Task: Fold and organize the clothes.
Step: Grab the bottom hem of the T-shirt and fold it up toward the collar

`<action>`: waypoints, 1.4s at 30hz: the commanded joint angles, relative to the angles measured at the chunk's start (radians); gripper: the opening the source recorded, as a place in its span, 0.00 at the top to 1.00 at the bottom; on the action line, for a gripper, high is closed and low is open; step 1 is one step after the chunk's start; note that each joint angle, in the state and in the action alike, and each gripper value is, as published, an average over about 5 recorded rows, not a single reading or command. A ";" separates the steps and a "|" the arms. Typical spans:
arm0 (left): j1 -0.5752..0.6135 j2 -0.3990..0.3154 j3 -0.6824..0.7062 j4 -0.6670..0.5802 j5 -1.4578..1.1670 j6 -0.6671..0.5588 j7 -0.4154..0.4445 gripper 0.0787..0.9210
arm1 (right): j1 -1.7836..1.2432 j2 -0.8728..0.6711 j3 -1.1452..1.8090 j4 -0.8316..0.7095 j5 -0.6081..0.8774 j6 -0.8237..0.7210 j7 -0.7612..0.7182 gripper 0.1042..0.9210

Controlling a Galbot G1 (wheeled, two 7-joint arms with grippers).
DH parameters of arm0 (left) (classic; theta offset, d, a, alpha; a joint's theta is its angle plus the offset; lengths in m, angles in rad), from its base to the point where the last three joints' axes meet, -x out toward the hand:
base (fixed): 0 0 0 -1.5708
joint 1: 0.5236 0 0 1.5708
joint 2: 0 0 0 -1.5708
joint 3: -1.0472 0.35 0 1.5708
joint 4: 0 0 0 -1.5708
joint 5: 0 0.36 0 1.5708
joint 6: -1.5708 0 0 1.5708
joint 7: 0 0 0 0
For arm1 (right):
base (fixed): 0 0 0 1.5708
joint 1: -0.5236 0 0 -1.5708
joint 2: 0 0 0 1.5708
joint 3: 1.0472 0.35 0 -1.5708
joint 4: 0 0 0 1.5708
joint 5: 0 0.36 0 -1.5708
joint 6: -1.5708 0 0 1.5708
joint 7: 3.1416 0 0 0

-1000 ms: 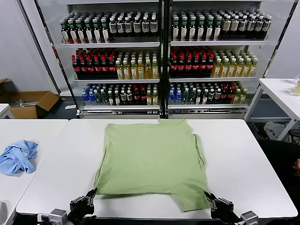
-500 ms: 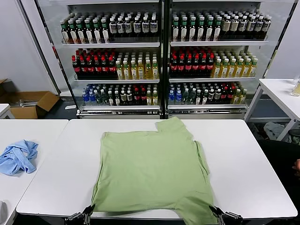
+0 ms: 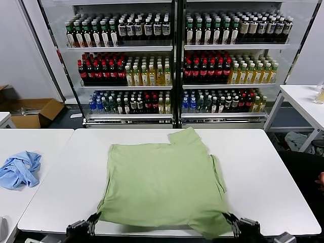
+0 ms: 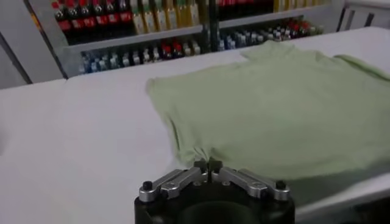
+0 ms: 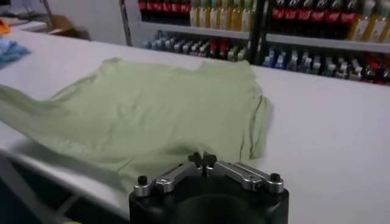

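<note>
Green cotton fills the middle of the white table point(image 3: 263, 172) in front of us: the polo shirt point(image 3: 162, 182) lies flat only in its far part, plain side up, with one sleeve poking out toward the far edge and its near side held up above the table's near edge. Our left gripper point(image 3: 93, 219) sits at the near left corner of the shirt, its fingers pinched tight on a small bunch of the hem, as the left wrist view shows with the fabric gathered up between the tips point(image 4: 207, 165). Our right gripper point(image 3: 229, 220) is at the near right corner, likewise clamped on the cloth point(image 5: 204, 159). Off to the left, on a neighbouring table point(image 3: 45, 142), a crumpled light blue garment point(image 3: 19, 169) lies well apart from the shirt. Beyond the table stand shelves of bottled drinks point(image 3: 172, 66).
</note>
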 commanded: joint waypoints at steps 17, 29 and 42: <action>-0.407 -0.032 0.097 0.380 -0.123 -0.087 0.090 0.99 | 0.540 0.102 -0.375 -0.287 -0.083 -0.031 0.083 1.00; -0.475 -0.026 0.137 0.451 -0.102 -0.087 0.112 0.99 | 0.569 0.143 -0.397 -0.362 -0.132 -0.033 0.083 1.00; -0.573 -0.032 0.191 0.560 -0.055 -0.111 0.139 0.99 | 0.603 0.163 -0.426 -0.427 -0.151 -0.032 0.078 1.00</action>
